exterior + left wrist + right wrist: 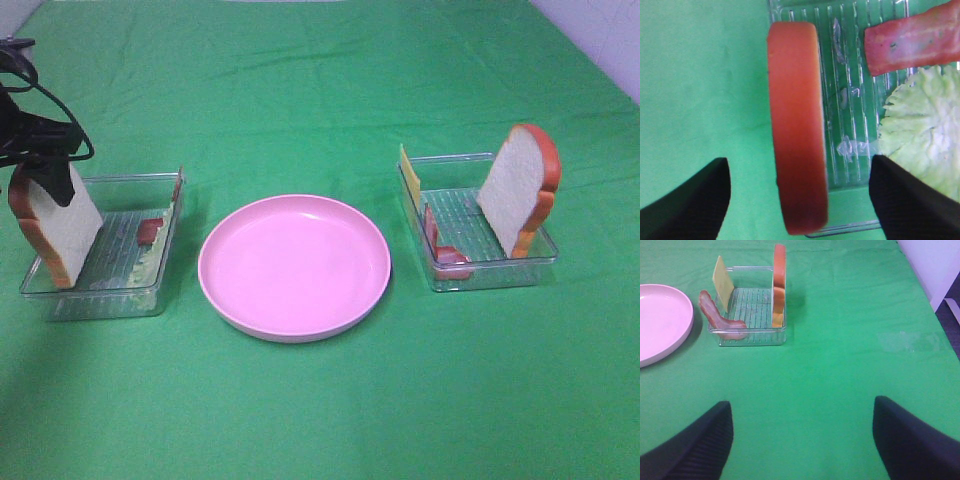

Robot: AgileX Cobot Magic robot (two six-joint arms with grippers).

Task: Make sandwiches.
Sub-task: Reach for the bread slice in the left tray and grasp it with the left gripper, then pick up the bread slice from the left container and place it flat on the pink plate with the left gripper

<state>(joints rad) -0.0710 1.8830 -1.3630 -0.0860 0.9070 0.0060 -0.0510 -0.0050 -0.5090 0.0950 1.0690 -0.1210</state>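
Observation:
A bread slice (55, 228) with orange-brown crust stands on edge in the left clear tray (100, 292). My left gripper (47, 165) hangs right over it. The left wrist view shows its crust (797, 130) between my open left gripper (800, 200), with a gap at each finger. Pink bacon (915, 42) and a pale lettuce leaf (925, 130) lie in the same tray (845, 100). The right tray (490, 270) holds another bread slice (520, 190), a cheese square (408, 175) and bacon (445, 250). My right gripper (800, 445) stands open over bare cloth, well short of that tray (752, 335).
A round pink plate (295, 265) sits between the two trays with nothing on it, and its rim (660, 320) shows in the right wrist view. Green cloth covers the whole table. A pale wall or edge lies at the far right (600, 40).

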